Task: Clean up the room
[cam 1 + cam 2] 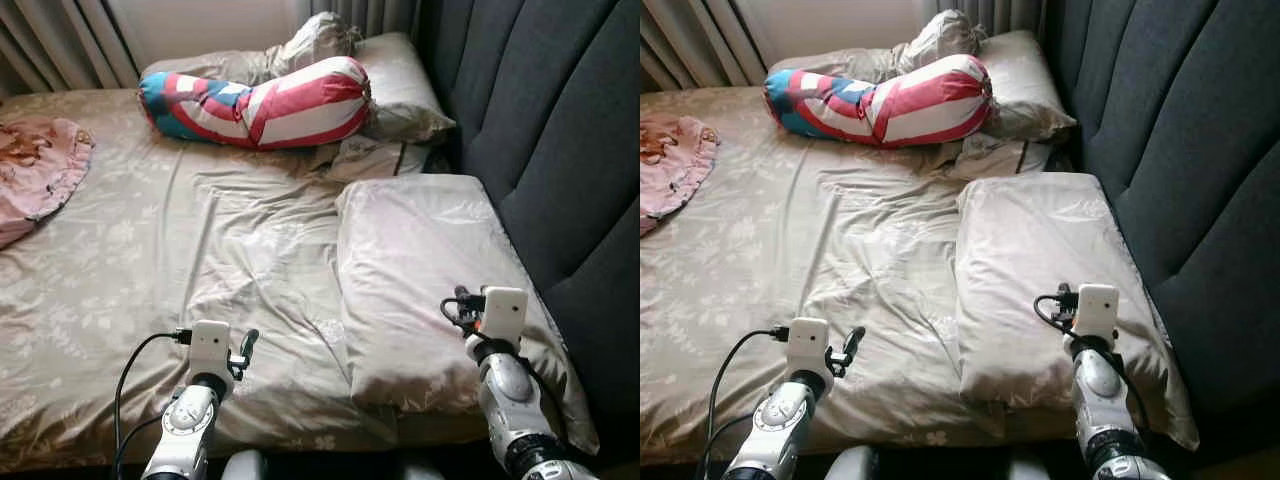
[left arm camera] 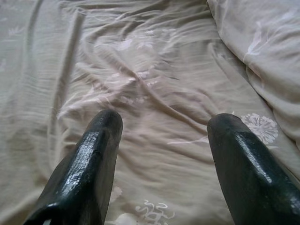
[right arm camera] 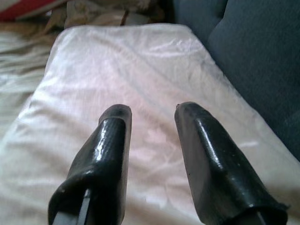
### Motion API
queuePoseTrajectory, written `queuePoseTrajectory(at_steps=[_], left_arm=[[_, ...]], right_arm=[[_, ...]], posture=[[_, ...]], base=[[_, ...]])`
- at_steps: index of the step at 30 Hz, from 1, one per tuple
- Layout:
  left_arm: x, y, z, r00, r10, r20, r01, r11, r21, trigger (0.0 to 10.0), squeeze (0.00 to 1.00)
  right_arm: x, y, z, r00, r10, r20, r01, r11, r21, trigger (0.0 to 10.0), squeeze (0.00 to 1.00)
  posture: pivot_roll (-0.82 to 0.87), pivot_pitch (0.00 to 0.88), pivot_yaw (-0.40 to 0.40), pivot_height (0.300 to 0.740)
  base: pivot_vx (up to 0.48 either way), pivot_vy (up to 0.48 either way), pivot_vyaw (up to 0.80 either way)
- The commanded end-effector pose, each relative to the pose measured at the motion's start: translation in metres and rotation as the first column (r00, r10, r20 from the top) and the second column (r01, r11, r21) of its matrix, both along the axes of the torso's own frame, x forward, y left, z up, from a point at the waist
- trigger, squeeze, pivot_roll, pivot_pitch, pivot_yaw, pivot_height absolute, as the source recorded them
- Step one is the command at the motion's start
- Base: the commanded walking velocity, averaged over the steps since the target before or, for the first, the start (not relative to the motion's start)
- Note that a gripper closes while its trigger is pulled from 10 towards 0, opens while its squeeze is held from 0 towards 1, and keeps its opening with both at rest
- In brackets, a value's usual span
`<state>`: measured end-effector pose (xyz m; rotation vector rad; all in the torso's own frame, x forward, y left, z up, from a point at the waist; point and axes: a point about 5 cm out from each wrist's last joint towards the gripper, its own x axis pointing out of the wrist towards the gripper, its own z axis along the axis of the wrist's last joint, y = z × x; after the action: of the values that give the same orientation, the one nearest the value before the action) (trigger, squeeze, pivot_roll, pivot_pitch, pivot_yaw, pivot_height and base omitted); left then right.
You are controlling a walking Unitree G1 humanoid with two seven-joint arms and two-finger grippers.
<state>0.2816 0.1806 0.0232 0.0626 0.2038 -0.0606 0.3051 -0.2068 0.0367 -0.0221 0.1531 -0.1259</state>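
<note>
Beige rumpled bedsheet (image 1: 200, 250), pillow (image 1: 420, 280) beside dark headboard (image 1: 560, 130)

Soft daylight from the curtained window (image 1: 70, 40) at the far end, washing the beige sheet (image 1: 200, 230) and near pillow (image 1: 420, 270) pale. Dark headboard (image 1: 560, 130) in deep shade. Head views sharp, slightly hazy. Glossy highlights on black fingers (image 2: 89, 164) up close; pillow mildly overexposed in right wrist view.

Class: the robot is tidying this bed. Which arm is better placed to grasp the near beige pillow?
Probably the right. The right gripper hangs open over the beige rectangular fabric pillow; the left gripper, also open, hangs over the wrinkled beige floral bedsheet beside it.
</note>
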Motion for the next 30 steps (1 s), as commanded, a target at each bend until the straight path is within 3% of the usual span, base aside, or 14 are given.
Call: queuePoseTrajectory(at_steps=[1, 5, 6, 16, 24, 27, 30], left_arm=[[-0.001, 0.004, -0.003, 1.000, 0.017, -0.014, -0.017, 1.000, 0.002, 10.0, 0.00], [-0.001, 0.003, -0.003, 1.000, 0.018, -0.016, -0.018, 1.000, -0.002, 10.0, 0.00], [-0.002, 0.002, -0.004, 1.000, 0.013, -0.019, -0.013, 1.000, -0.004, 10.0, 0.00], [-0.006, 0.011, -0.017, 0.994, 0.063, -0.094, -0.066, 0.997, -0.032, 10.0, 0.00], [-0.016, 0.014, -0.038, 0.967, 0.081, -0.240, -0.098, 0.994, -0.058, 10.0, 0.00], [-0.024, 0.015, -0.048, 0.948, 0.076, -0.310, -0.092, 0.995, -0.038, 10.0, 0.00], [-0.042, 0.016, -0.066, 0.902, 0.080, -0.425, -0.089, 0.996, -0.002, 10.0, 0.00]], right_arm=[[-0.003, 0.003, -0.002, 1.000, 0.014, 0.011, -0.015, 0.999, 0.030, 10.0, 0.00], [-0.006, 0.005, -0.007, 0.999, 0.035, -0.020, -0.035, 0.999, 0.009, 10.0, 0.00], [-0.008, 0.002, -0.013, 0.997, 0.016, -0.073, -0.017, 1.000, -0.010, 10.0, 0.00], [-0.020, 0.002, -0.033, 0.981, 0.016, -0.193, -0.010, 0.999, 0.036, 10.0, 0.00], [-0.051, 0.008, -0.067, 0.930, 0.037, -0.366, -0.002, 0.995, 0.096, 10.0, 0.00], [-0.058, 0.010, -0.074, 0.917, 0.030, -0.399, 0.022, 0.992, 0.125, 10.0, 0.00], [-0.072, 0.014, -0.086, 0.881, 0.021, -0.472, 0.051, 0.989, 0.138, 10.0, 0.00]], posture=[[-0.14, 0.024, 0.012, 0.652], [-0.15, 0.015, 0.006, 0.672], [-0.14, 0.012, 0.005, 0.682], [-0.14, 0.000, 0.005, 0.740], [-0.14, 0.000, 0.000, 0.740], [-0.13, 0.000, -0.002, 0.740], [-0.15, 0.000, 0.002, 0.740]], base=[[0.000, 0.000, 0.00], [0.000, 0.000, 0.00], [0.000, 0.000, 0.00], [0.000, 0.000, 0.00], [0.000, 0.000, 0.00], [0.000, 0.000, 0.00], [0.000, 0.000, 0.00]])
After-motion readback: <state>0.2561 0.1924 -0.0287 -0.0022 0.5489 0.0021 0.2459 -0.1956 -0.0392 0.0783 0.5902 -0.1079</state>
